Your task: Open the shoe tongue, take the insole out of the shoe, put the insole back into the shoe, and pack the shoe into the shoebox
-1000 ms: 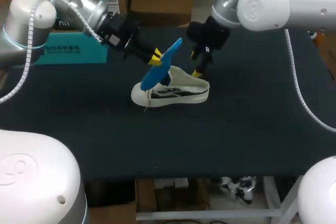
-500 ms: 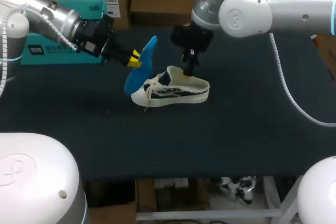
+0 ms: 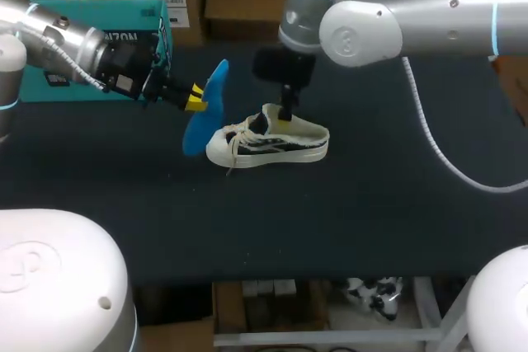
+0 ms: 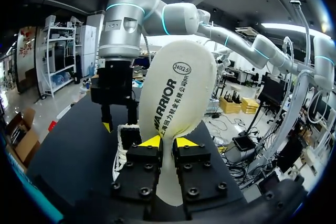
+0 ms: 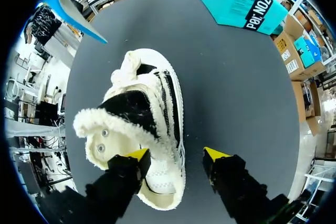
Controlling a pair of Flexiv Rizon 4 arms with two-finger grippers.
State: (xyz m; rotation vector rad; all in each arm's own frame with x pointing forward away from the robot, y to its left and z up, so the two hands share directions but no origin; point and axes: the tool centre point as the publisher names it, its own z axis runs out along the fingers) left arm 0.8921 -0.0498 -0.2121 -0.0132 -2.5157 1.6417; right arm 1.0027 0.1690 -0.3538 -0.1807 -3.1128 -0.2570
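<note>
While the insole (image 3: 205, 117) is clamped on edge between the near-closed fingers of the left gripper (image 3: 195, 98), it is held off the table (image 3: 371, 204) just beside the toe of the shoe (image 3: 272, 139). The shoe is set upright mid-table, with bare cloth all round and the edges well apart. The right gripper (image 3: 285, 117) is spread wide at the heel, one finger over the opening and one outside, with nothing gripped. The shoebox (image 3: 132, 16) is seen at the far left edge.

White shoe (image 3: 272, 142) upright mid-table, blue insole (image 3: 208, 119) aloft beside its toe, teal shoebox (image 3: 115, 14) far left.
</note>
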